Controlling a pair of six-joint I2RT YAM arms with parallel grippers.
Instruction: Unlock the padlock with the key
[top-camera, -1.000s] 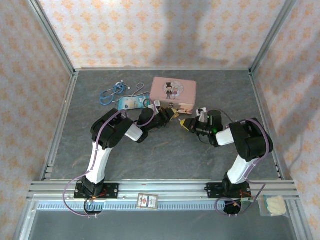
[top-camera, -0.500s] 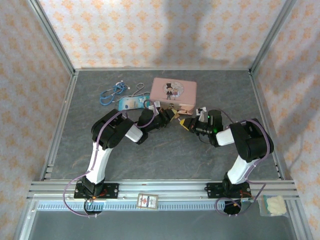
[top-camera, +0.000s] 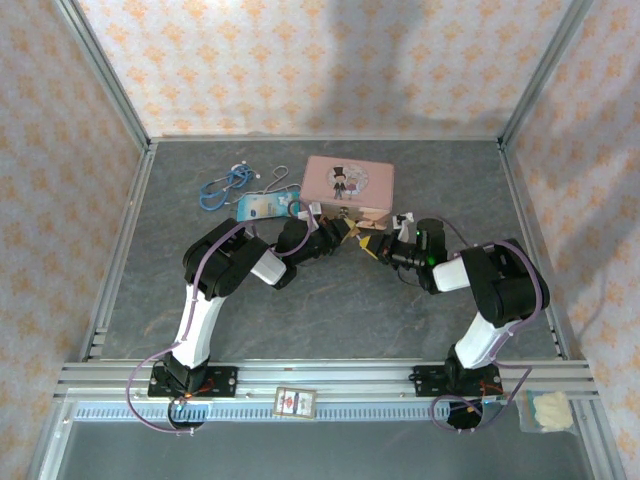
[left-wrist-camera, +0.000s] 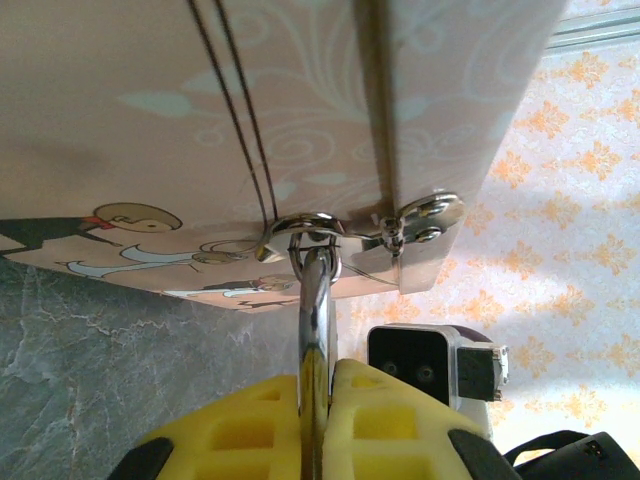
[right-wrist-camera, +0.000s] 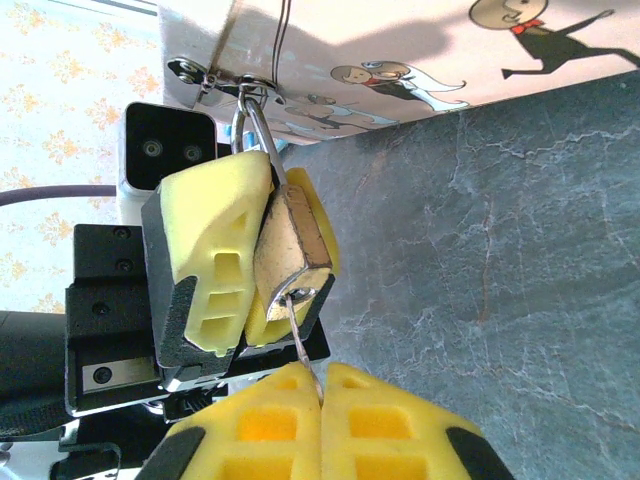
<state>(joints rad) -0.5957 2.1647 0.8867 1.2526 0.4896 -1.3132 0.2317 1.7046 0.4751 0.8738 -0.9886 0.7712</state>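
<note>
The small brass padlock (right-wrist-camera: 290, 250) hangs by its silver shackle (left-wrist-camera: 315, 320) from the hasp (left-wrist-camera: 420, 215) of the pink tin (top-camera: 348, 188). My left gripper (left-wrist-camera: 318, 375) is shut on the padlock; its yellow fingers (right-wrist-camera: 210, 250) clamp the body from both sides. The thin key (right-wrist-camera: 303, 350) runs from the keyhole in the padlock's bottom face down into my right gripper (right-wrist-camera: 322, 385), which is shut on it. From above, the left gripper (top-camera: 343, 232) and the right gripper (top-camera: 372, 244) meet nose to nose at the padlock (top-camera: 356, 238), just in front of the tin.
A blue cord bundle (top-camera: 222, 185) and a wire loop with a blue-white card (top-camera: 262, 205) lie left of the tin. A small card (top-camera: 295, 401) sits on the near rail, and a bag (top-camera: 548, 410) at the near right corner.
My right gripper has stayed in about the same place. The left arm has barely moved.
</note>
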